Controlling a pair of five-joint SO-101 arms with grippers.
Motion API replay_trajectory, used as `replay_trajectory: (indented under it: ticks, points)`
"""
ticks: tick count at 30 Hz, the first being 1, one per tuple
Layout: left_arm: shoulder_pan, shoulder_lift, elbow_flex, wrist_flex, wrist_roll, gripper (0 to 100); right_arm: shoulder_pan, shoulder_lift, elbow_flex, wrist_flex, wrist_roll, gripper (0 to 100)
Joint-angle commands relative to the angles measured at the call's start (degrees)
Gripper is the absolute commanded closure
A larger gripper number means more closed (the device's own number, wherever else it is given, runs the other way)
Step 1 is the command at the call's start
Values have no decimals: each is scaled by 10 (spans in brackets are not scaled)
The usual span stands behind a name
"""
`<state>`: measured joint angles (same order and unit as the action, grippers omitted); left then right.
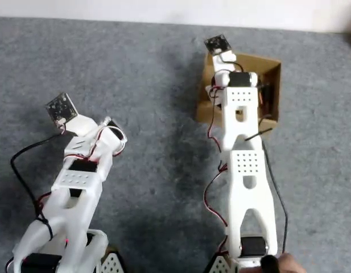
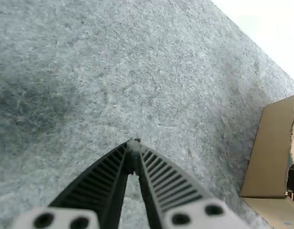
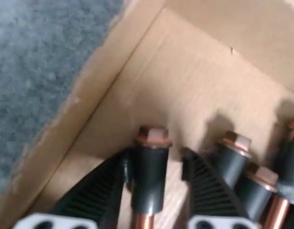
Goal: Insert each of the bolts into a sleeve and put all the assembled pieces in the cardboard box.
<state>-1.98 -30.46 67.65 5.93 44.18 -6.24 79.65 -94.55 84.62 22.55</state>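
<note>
The right gripper (image 3: 156,155) is reaching into the cardboard box (image 3: 89,109), its jaws slightly apart around an upright bolt in its sleeve (image 3: 149,174). One jaw is touching and the other is just clear. Finished pieces (image 3: 235,160) are lying just beside it. Seen from overhead, the box is sitting at 1 o'clock on the gray counter (image 1: 152,85). The left gripper (image 2: 134,145) is hovering at 10 o'clock, closed and empty. The task is likely nearing its end, with this piece just released.

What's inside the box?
Inside the box are bolts in dark sleeves: one between the jaws, at least three more beside it. From above, the arm covers most of the inside.
</note>
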Motion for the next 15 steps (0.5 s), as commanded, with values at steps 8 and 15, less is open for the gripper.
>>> replay_trajectory:
  ticks: [8, 15]
  points:
    - [14, 1, -31, -12, -4, 992, -3, -189, -67, 92, 5, 831]
    - [15, -2, -28, -12, -10, 993, -31, -299, -67, 165, 4, 831]
